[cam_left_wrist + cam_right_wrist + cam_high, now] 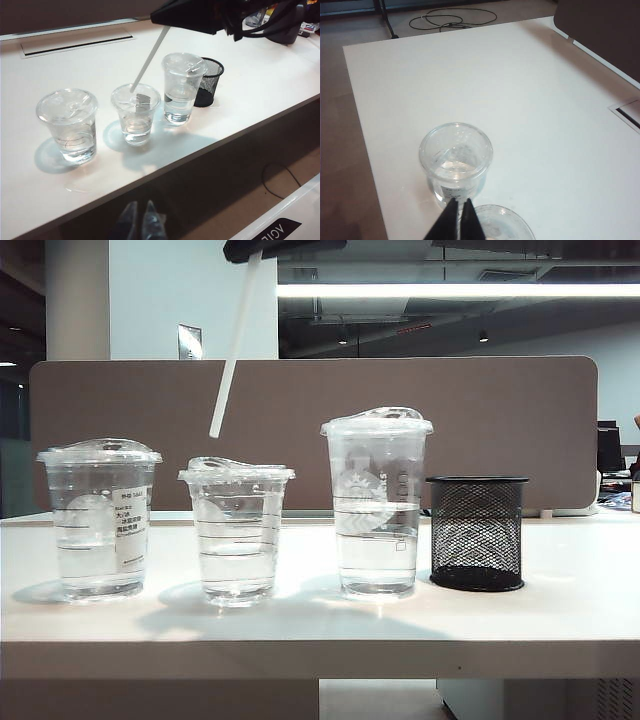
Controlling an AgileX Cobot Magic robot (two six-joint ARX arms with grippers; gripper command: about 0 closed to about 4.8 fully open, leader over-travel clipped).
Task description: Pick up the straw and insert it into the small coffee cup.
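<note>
The right hand, at the top edge of the exterior frame, pinches the upper end of the white straw, which hangs slanted down and to the left, its lower tip just above the lid of the small coffee cup at centre left. The left hand sits low in the bottom centre of the left wrist frame, below the surface's front edge, fingers closed on nothing and well apart from the cups.

Risks, as a judgement: the straw leans rather than hanging plumb, so a straight descent could send the tip skidding across the flat lid instead of through its opening (the opening itself is hard to make out here). A push off-centre might tip this light, part-filled cup or nudge it into the labelled cup to its left.

Room is tight sideways: the tall cup stands close on the right, with the black mesh pen holder beyond it. The cups stand fairly near the front edge of the white surface; the space above them is open.
</note>
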